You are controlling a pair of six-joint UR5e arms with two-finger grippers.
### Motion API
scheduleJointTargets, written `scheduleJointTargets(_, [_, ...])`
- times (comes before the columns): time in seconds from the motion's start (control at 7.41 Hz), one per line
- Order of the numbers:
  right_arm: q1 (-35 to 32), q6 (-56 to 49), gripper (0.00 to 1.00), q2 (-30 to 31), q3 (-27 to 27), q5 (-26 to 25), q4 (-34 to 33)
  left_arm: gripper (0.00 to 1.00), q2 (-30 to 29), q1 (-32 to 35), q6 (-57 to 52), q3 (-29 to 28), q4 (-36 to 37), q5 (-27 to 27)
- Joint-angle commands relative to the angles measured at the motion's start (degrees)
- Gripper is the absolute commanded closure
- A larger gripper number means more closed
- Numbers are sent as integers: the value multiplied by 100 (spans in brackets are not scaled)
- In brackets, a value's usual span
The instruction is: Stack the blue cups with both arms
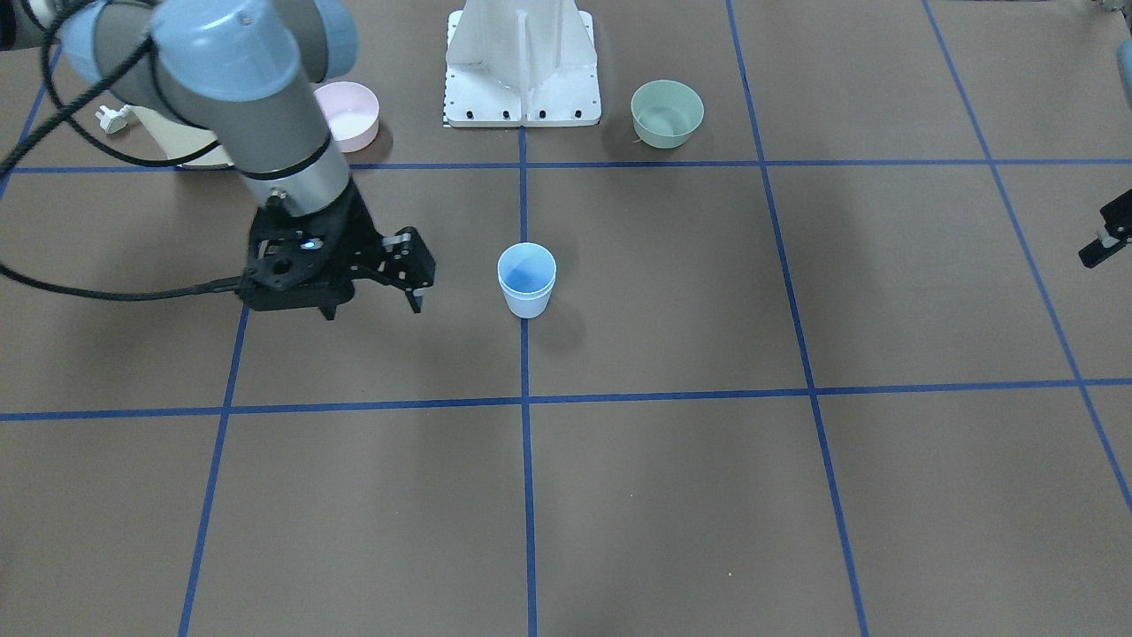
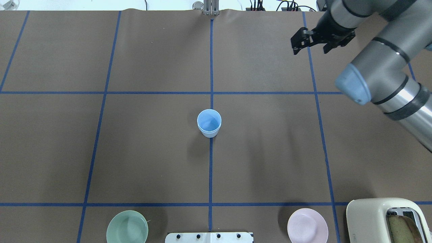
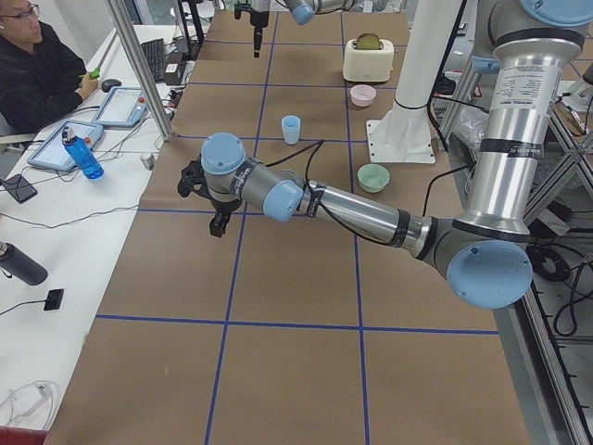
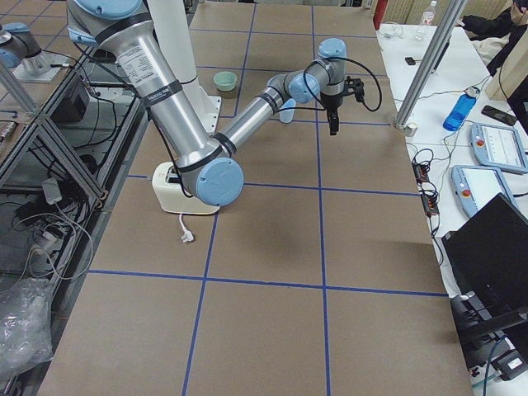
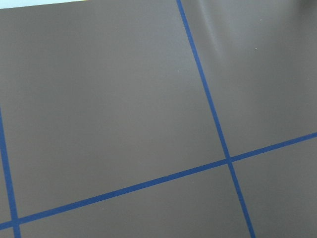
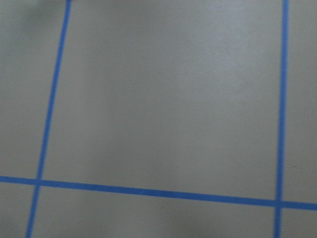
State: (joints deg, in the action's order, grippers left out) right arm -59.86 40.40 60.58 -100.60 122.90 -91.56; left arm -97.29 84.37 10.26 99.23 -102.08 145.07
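Note:
The two light-blue cups (image 1: 526, 280) stand nested as one stack at the table's centre, on a blue tape line, and also show in the overhead view (image 2: 209, 123). My right gripper (image 1: 376, 310) hangs open and empty beside the stack, clear of it; the overhead view shows its fingers spread (image 2: 310, 50). My left gripper (image 1: 1105, 241) shows only as a tip at the frame edge, far from the cups. In the exterior left view it (image 3: 208, 209) hangs over bare table, and it is open. Both wrist views show only brown paper and blue tape.
A pink bowl (image 2: 307, 226) and a pale green bowl (image 2: 127, 226) sit either side of the white base (image 2: 209, 237). A cream toaster (image 2: 388, 219) stands at the robot's right. An operator (image 3: 37, 65) sits past the table's far edge.

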Motion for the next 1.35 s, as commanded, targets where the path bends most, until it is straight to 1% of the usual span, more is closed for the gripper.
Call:
scheduleJointTargets(0.0, [-823,-1170,0,706,14,434,-2,2,140,175,-339,-79,13,47])
scheduleJointTargets(0.13, [-1122,-1627,0,1031,14,602,24,2,166,245,-532,-132,21,134])
scheduleJointTargets(0.27, [-1325,-1954,0,1287,23,612,33,2,193,333,-708,-254,13,231])
scheduleJointTargets(0.54, [-1563,-2053,0,1499,58,621,41,2,193,422,-1155,-561,-5,232])
scheduleJointTargets(0.67, [-1756,-2106,0,1657,32,743,41,2,193,474,-1323,-685,-5,232])
scheduleJointTargets(0.81, [-2001,-2480,0,1911,32,927,41,2,184,483,-1351,-747,-22,232])
scheduleJointTargets(0.94, [-2239,-2832,0,2183,49,955,41,2,184,483,-1351,-748,-22,232])
scheduleJointTargets(1.21, [-2547,-2967,0,2474,32,972,41,2,184,483,-1342,-748,-22,232])
